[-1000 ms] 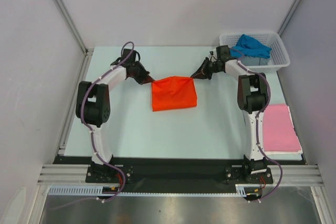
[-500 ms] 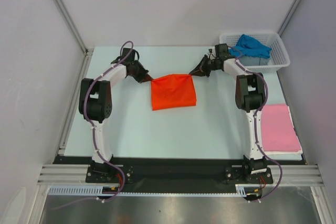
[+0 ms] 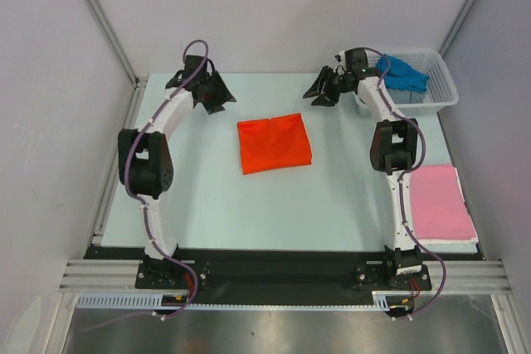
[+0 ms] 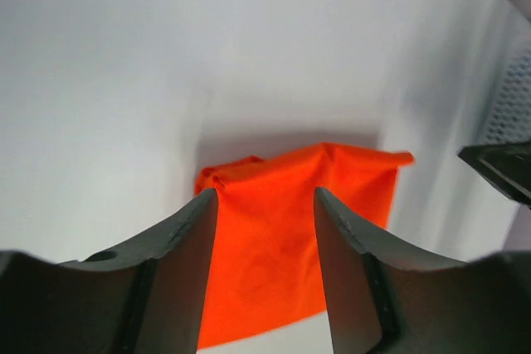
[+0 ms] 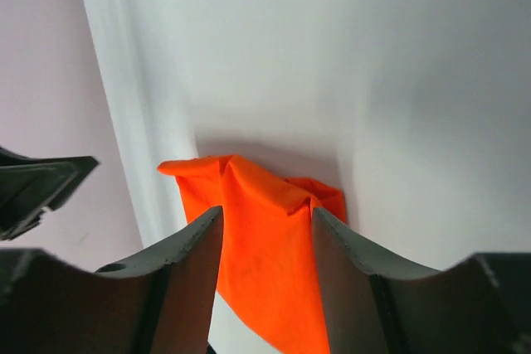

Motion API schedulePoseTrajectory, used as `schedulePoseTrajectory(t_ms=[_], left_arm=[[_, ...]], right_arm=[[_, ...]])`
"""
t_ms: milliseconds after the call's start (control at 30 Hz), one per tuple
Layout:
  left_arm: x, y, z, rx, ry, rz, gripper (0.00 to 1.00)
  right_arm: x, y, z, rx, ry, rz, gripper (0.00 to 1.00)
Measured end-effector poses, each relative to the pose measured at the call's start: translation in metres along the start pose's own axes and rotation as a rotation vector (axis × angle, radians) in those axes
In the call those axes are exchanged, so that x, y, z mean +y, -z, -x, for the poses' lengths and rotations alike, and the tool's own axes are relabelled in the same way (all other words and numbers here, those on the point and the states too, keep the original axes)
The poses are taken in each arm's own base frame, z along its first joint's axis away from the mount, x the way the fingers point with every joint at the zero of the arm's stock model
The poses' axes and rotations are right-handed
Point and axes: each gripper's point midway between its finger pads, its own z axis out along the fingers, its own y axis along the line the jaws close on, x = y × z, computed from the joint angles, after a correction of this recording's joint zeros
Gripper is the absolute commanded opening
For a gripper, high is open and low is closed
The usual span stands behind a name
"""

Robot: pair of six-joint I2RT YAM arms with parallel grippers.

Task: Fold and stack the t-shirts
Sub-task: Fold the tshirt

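Mid-table, orange-red t-shirt lies folded, roughly square, flat.

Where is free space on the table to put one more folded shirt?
Bare table lies between the orange shirt and the near edge, and left of it. Crowded: far right, with the basket, right claw and pink shirt.

Orange shirt: soft matt cloth, lightly creased along its far edge. Pink shirt and blue shirt: matt cloth as well. Basket: white plastic mesh. Table: smooth, pale, matt top. Arms: smooth white plastic shells with a slight gloss and black joints. Left gripper and right gripper: fingers of dark grey matt plastic. Rail at the near edge: ribbed silver metal. Sheet in front of it: brushed metal with a dull shine.
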Motion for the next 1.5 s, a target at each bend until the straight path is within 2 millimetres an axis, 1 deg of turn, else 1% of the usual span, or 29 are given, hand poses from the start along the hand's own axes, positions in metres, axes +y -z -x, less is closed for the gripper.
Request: schedulePoseTrajectory(t_ms=[33,67,133,167,233,267,300,400,433,467,500,567,600,733,867,1000,1167,1300,1467,1500], left_arm=[[-0.007,0.01,0.002,-0.013,-0.022,-0.024,0.53],[-0.013,0.019,0.002,-0.025,-0.036,-0.051,0.49],[-0.025,0.038,-0.005,-0.039,-0.06,-0.126,0.43],[-0.03,0.045,-0.014,-0.029,-0.066,-0.161,0.37],[-0.043,0.05,-0.036,-0.009,-0.072,-0.25,0.32],[-0.049,0.049,-0.049,0.016,-0.072,-0.289,0.29],[-0.054,0.044,-0.063,0.041,-0.071,-0.324,0.28],[-0.059,0.023,-0.1,0.113,-0.073,-0.371,0.25],[-0.061,0.016,-0.111,0.135,-0.072,-0.383,0.24],[-0.063,0.009,-0.12,0.152,-0.068,-0.393,0.24],[-0.063,0.005,-0.126,0.164,-0.063,-0.403,0.23],[-0.062,-0.006,-0.135,0.179,-0.049,-0.419,0.22],[-0.059,-0.013,-0.137,0.182,-0.037,-0.418,0.22],[-0.049,-0.035,-0.133,0.167,-0.003,-0.422,0.21],[-0.039,-0.051,-0.126,0.151,0.025,-0.432,0.19],[-0.023,-0.065,-0.117,0.136,0.059,-0.421,0.18],[-0.003,-0.073,-0.095,0.099,0.11,-0.41,0.17],[0.011,-0.078,-0.082,0.088,0.148,-0.399,0.16],[0.013,-0.085,-0.061,0.072,0.144,-0.389,0.17],[0.015,-0.087,-0.058,0.071,0.141,-0.384,0.19]], right_arm=[[0.001,0.005,0.001,-0.005,0.014,-0.011,0.53],[0.003,0.013,-0.001,-0.013,0.032,-0.024,0.53],[0.005,0.025,-0.015,0.004,0.034,-0.043,0.48],[0.008,0.029,-0.023,0.011,0.037,-0.041,0.4],[0.016,0.03,-0.044,0.033,0.044,-0.026,0.32],[0.021,0.028,-0.052,0.044,0.046,-0.017,0.26],[0.028,0.022,-0.061,0.052,0.054,0.005,0.15],[0.043,-0.005,-0.086,0.077,0.068,0.061,0.04],[0.045,-0.012,-0.093,0.085,0.063,0.071,0.03],[0.048,-0.02,-0.103,0.096,0.052,0.086,0.01],[0.05,-0.028,-0.11,0.1,0.046,0.107,0.0],[0.051,-0.039,-0.118,0.095,0.017,0.143,0.0],[0.05,-0.044,-0.118,0.086,0.003,0.159,0.0],[0.037,-0.063,-0.104,0.036,-0.029,0.2,0.0],[0.018,-0.078,-0.097,0.011,-0.052,0.203,0.0],[0.004,-0.089,-0.09,-0.006,-0.065,0.197,0.01],[-0.001,-0.095,-0.072,-0.057,-0.071,0.2,0.04],[-0.004,-0.099,-0.058,-0.088,-0.084,0.203,0.07],[-0.011,-0.102,-0.037,-0.137,-0.1,0.184,0.09],[-0.012,-0.102,-0.033,-0.142,-0.103,0.182,0.09]])
